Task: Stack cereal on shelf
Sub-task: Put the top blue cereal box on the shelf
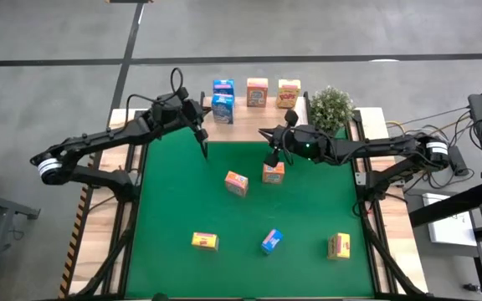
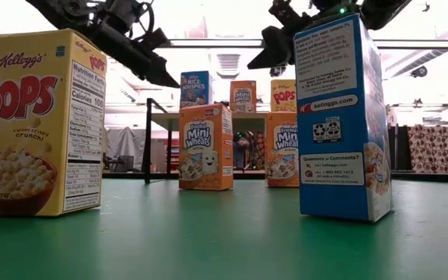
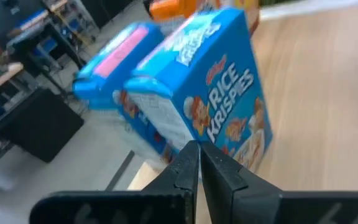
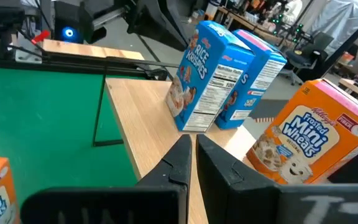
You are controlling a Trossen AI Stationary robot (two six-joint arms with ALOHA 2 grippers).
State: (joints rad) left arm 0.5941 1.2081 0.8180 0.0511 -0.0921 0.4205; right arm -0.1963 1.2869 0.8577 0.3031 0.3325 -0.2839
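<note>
While the high view is showing the whole layout, the low view is showing only box fronts and the arms coming in overhead. From above, the shelf is sitting at the mat's 12 o'clock edge, carrying two blue boxes, one in front of the other, an orange box and a yellow box, with a plant toward 1 o'clock. Five more boxes are standing on the mat: two orange ones near the centre, a yellow one at 7 o'clock, a blue one at 6 o'clock and another yellow one at 5 o'clock.

The left gripper is hanging with its fingers pressed together and holding nothing, the blue pair just beyond it toward 3 o'clock; its wrist view is showing a Rice Krispies box right past the fingertips. The right gripper, also closed and empty, is hovering just above the second orange box.

In the low view the near blue box is hiding part of the shelf, and the arms are cut off at the top. The left wrist view is blurring the rear blue box.
</note>
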